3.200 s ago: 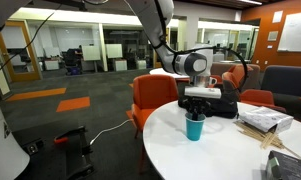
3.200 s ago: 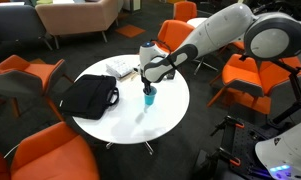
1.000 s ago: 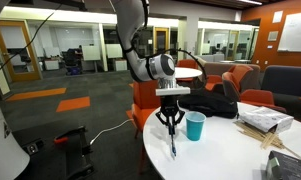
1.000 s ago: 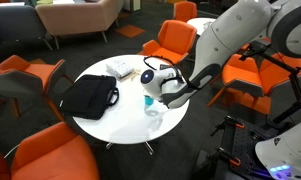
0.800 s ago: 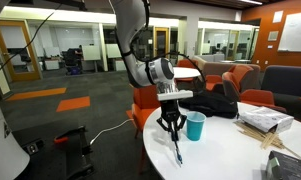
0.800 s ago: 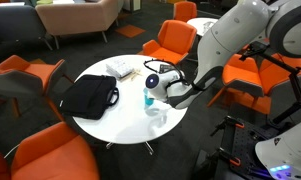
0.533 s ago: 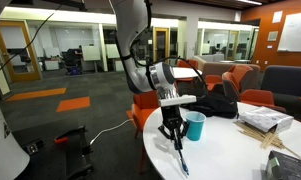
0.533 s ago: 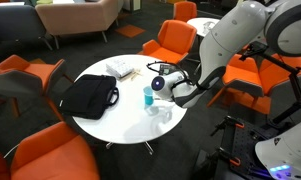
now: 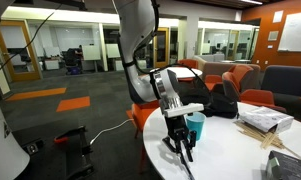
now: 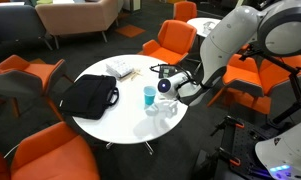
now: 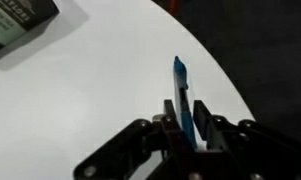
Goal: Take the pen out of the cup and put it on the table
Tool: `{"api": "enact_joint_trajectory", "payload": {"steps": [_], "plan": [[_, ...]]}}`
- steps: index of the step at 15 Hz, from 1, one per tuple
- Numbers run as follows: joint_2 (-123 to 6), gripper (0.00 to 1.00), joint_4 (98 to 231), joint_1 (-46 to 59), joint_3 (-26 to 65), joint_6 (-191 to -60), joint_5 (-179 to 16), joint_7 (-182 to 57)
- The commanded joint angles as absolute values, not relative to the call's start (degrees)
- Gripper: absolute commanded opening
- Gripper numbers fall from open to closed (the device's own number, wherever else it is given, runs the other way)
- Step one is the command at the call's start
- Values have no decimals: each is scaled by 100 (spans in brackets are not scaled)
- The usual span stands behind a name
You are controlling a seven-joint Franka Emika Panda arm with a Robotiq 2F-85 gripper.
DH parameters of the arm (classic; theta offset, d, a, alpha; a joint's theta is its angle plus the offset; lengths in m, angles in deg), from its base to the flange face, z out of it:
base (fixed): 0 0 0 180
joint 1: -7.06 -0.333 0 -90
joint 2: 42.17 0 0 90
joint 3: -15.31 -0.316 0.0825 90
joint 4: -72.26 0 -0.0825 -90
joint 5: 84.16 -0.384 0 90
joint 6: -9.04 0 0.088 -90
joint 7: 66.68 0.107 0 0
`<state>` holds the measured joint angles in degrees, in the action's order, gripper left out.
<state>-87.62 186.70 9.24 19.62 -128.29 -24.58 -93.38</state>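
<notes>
The teal-blue cup (image 9: 195, 126) stands upright on the round white table (image 9: 240, 155) and also shows in an exterior view (image 10: 149, 95). My gripper (image 9: 180, 147) is beside the cup, toward the table's near edge, tilted and low over the top; it also shows in an exterior view (image 10: 163, 98). It is opening around the thin dark blue pen (image 9: 187, 164). In the wrist view the pen (image 11: 182, 92) sticks out between the fingers (image 11: 188, 122) over the white table (image 11: 80, 100), close to its curved edge. The pen is out of the cup.
A black bag (image 10: 90, 95) lies on the table's far side from the gripper. Wooden sticks and a box (image 9: 262, 121) sit at one edge, and a dark box (image 11: 20, 25) shows in the wrist view. Orange chairs (image 10: 175, 40) ring the table.
My gripper has carried the pen away from the cup toward the table's edge, sinking lower and tilting. The cup has stayed put.
</notes>
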Motion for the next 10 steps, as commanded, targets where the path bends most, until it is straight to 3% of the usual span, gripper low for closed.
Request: {"api": "enact_joint_trajectory", "payload": {"steps": [1, 6, 7, 10], "plan": [[-8624, 51, 18780, 1122, 1824, -13020, -2385, -9332], [-7781, 95, 19308, 1754, 1217, -13572, -3669, -9892], [-7527, 100, 19427, 1893, 1073, -13543, -4129, -10148], [-6708, 100, 19740, 2239, 750, -13456, -5706, -11012]]}}
